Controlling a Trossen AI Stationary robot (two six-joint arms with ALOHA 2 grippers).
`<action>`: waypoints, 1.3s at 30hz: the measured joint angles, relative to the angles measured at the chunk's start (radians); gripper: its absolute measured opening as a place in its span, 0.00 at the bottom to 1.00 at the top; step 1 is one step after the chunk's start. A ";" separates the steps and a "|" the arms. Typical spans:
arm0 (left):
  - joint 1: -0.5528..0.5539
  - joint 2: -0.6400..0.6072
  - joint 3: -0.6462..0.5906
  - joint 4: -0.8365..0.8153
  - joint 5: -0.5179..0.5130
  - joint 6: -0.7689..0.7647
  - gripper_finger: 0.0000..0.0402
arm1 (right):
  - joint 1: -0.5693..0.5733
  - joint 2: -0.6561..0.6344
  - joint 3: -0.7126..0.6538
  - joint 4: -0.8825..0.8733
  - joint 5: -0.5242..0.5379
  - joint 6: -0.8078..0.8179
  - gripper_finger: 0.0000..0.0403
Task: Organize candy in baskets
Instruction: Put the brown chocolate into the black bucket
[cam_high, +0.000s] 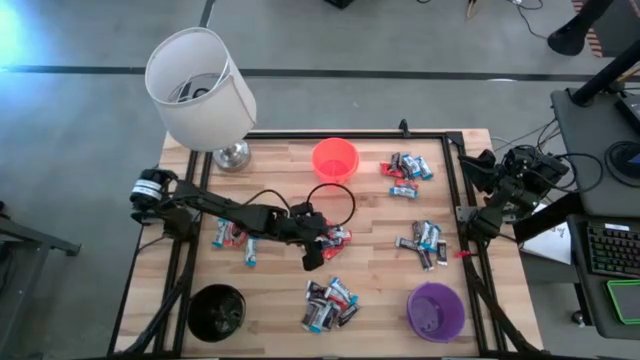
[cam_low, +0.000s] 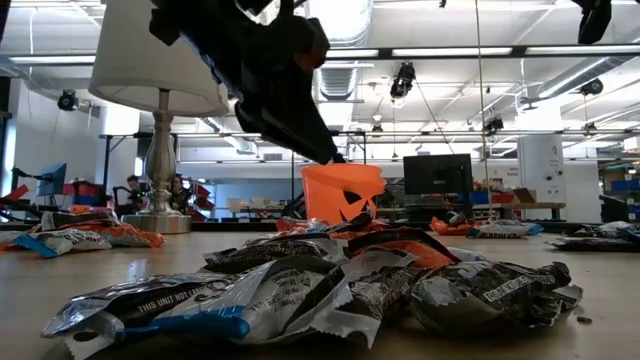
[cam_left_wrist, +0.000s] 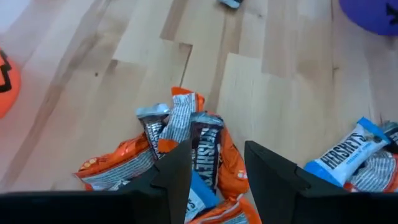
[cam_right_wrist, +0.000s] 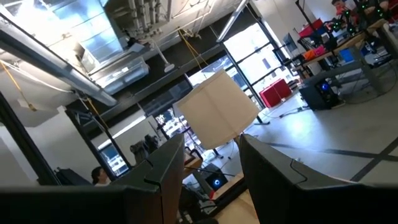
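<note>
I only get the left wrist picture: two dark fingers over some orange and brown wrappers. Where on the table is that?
Observer: Near the middle of the table. The left gripper hangs over a small candy pile, fingers open.
Operator: I see bits of an orange and a purple basket. Any others?
Observer: Yes, a black basket at the high view's lower-left table corner.
Operator: And the other arm?
Observer: The right gripper waits above the table's right edge, fingers open and holding nothing.

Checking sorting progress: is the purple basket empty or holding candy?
Empty: the high view shows only bare purple bottom inside the purple basket, no wrappers.
</note>
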 joint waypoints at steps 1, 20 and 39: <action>0.000 0.006 0.000 0.011 0.000 0.002 0.32 | 0.000 0.000 0.000 0.000 0.000 0.002 0.36; 0.021 0.135 0.000 0.058 -0.051 0.008 0.32 | 0.000 0.000 0.000 -0.001 0.000 0.018 0.36; 0.049 0.168 0.000 0.097 0.062 0.009 0.32 | 0.000 0.000 0.000 -0.001 0.000 0.017 0.36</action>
